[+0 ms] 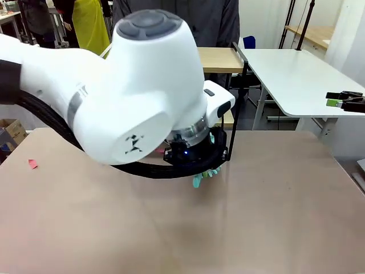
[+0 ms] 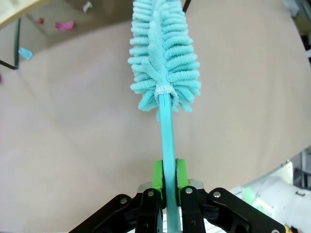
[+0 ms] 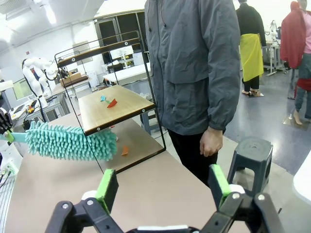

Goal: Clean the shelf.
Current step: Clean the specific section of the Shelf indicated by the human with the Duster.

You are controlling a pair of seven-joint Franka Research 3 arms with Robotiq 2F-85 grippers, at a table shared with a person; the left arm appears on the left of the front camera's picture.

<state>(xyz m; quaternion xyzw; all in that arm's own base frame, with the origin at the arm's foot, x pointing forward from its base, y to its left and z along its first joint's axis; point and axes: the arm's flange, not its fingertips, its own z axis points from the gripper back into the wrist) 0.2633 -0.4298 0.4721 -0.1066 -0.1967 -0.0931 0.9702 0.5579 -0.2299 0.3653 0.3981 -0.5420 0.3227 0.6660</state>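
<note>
Jaws of left gripper (image 2: pixel 169 174) clamped on teal duster (image 2: pixel 163 53) handle, brush toward upright shelf (image 3: pixel 121 104), boards level; right gripper (image 3: pixel 163 187) jaws apart, empty; tan table (image 1: pixel 274 217).

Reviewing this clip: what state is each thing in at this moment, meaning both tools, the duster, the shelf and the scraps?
Left tool: shut on the duster's handle.
Right tool: open, holding nothing.
Duster: held by its handle, fluffy head pointing toward the shelf.
Shelf: upright on the table, not yet clean.
Scraps: lying on the shelf's lower board and on the table.
</note>
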